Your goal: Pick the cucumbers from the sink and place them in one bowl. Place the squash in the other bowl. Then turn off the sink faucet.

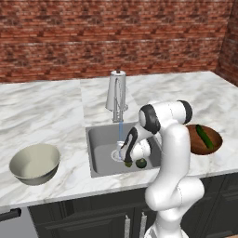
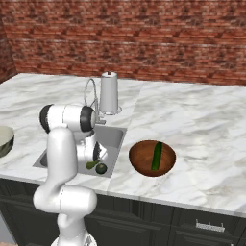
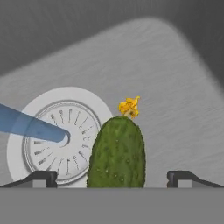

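Observation:
My gripper [image 3: 113,178] stands open, low inside the sink [image 1: 100,148], one fingertip on each side of the shorter, plump light green cucumber [image 3: 117,153], which has a yellow blossom at its far end. That cucumber [image 2: 91,165] lies beside the round dark green squash [image 1: 141,162] near the sink's front. The long dark cucumber [image 1: 204,137] rests in the reddish-brown bowl [image 1: 214,144] to the right of the sink. On the left counter sits the pale grey-beige bowl [image 1: 35,162]. Water streams from the faucet [image 1: 118,95] onto the drain [image 3: 61,135].
A brick wall runs behind the marble counter [image 1: 42,111]. The sink's walls close in around the gripper, and dark cabinet fronts [image 2: 158,223] lie below the counter edge. My own arm [image 1: 174,148] blocks part of the sink's right side.

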Robot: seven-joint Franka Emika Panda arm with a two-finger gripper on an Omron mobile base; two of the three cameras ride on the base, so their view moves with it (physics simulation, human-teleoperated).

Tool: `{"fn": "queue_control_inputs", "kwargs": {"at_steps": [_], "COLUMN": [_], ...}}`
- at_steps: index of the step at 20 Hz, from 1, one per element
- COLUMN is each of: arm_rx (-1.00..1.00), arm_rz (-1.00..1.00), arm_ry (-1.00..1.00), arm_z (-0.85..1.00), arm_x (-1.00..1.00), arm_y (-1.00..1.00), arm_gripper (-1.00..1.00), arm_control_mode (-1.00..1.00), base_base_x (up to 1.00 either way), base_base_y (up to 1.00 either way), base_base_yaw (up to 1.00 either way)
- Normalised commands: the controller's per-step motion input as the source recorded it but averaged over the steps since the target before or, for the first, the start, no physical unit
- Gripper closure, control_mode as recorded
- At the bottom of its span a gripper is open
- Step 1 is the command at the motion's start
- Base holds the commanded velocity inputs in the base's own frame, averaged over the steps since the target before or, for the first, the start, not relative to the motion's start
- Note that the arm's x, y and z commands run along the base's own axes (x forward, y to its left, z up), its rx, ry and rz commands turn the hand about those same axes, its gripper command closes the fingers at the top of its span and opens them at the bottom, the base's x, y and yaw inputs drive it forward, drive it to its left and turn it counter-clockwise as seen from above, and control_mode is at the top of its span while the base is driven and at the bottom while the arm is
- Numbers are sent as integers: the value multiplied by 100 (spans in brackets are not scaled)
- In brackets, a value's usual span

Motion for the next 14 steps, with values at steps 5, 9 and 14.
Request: {"fn": "queue_control_inputs", "kwargs": {"at_steps": [5,9,14], "arm_rx": [0,0,0], "arm_rz": [0,0,0], "arm_ry": [0,0,0], "arm_z": [-31,-33,-39], "arm_x": [14,15,7], "arm_y": [0,0,0], "arm_gripper": [-100,-100,100], "arm_control_mode": [-100,-100,-100], "base_base_x": [0,0,0], "base_base_y": [0,0,0], "base_base_yaw": [0,0,0]}}
